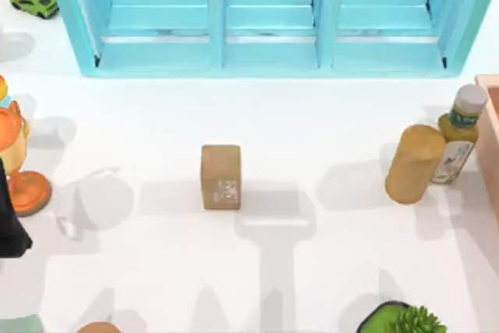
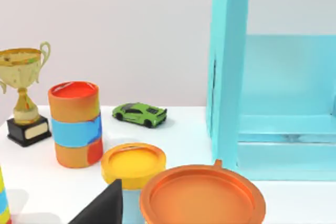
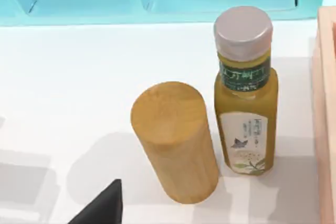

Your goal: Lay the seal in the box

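the small tan wooden block seal (image 1: 221, 176) stands upright at table centre, untouched. the salmon-pink box (image 1: 491, 142) sits at three o'clock behind a tan wooden cylinder (image 1: 415, 163) and an olive bottle (image 1: 458, 134); carrying across, i risk toppling them. i cannot tell either gripper's opening.

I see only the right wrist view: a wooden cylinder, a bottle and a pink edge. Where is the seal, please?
Observer: In the top view the seal stands near the table's middle, left of the tan cylinder and apart from it.
Operator: Is an arm close to it?
Observer: No. The left arm is a dark shape at the table's left edge, far from the seal.
Operator: What else is on that side?
Observer: A green toy car lies in the far left corner.
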